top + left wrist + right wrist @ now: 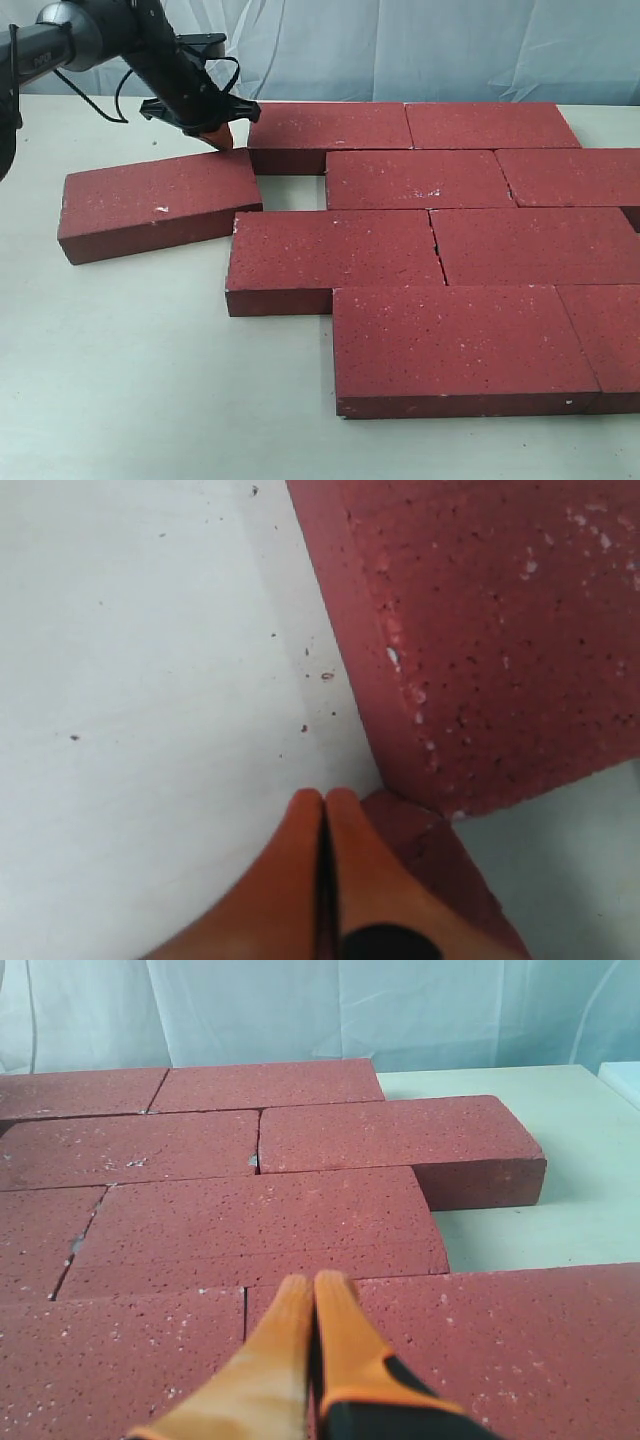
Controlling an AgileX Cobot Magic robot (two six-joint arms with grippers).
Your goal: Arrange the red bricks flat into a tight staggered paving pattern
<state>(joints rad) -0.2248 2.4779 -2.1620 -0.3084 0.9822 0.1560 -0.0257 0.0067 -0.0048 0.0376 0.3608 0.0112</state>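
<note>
Beside the loose brick [160, 200], left gripper [224, 141] pinched together, right gripper [313, 1285] likewise, only in wrist view.

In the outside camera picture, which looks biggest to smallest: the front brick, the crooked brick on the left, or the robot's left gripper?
Biggest: front brick.
Then: crooked brick.
Smallest: left gripper.
The bricks may really match; the front one is just nearer the camera.

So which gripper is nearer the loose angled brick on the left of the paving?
Left. The left gripper, shut, is at the far corner of the loose brick. The right gripper, also shut, hangs over the laid bricks at the opposite end, outside the exterior view.
</note>
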